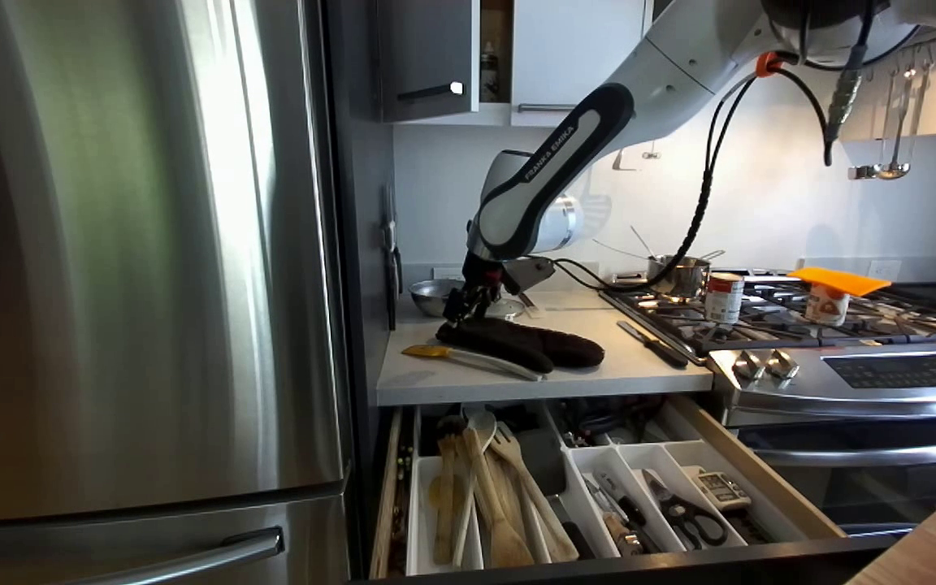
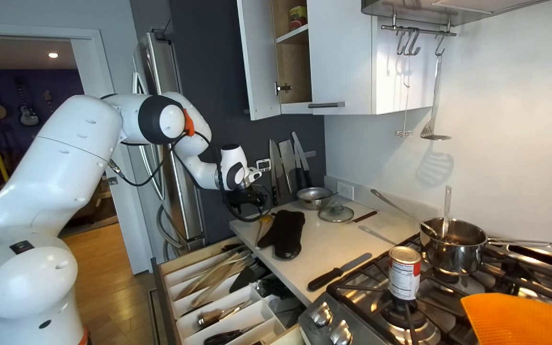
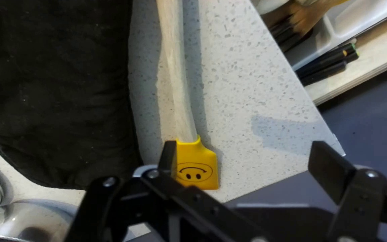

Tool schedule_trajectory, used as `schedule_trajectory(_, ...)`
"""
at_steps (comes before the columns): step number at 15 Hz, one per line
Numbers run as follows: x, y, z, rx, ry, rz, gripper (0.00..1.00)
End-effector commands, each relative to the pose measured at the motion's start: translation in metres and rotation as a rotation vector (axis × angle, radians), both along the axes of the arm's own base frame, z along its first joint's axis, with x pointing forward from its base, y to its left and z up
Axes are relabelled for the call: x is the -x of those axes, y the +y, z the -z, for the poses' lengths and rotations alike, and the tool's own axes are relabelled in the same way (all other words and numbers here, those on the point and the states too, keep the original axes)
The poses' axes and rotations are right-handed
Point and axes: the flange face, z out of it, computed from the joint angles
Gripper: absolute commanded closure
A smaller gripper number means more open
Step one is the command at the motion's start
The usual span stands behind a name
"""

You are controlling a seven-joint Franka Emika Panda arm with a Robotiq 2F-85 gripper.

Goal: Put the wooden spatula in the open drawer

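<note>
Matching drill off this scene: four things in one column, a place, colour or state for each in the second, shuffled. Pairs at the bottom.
Column 1
1. Spatula
2. Mitt
3. Drawer
4. Pot

Column 2
A. standing open below the counter
B. yellow head with a face on it
C. metal, on the stove
D. black, lying on the counter

Pairs: 1-B; 2-D; 3-A; 4-C
</note>
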Motion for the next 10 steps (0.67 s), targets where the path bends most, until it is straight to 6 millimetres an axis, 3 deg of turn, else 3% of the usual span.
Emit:
schedule_trajectory(1, -0.012, -0.005, 0.022, -0.023, -0.03, -0.02, 0.0)
schedule_trajectory(10, -0.023, -0.002, 0.054, -0.031, -0.034, -0.085, 0.0)
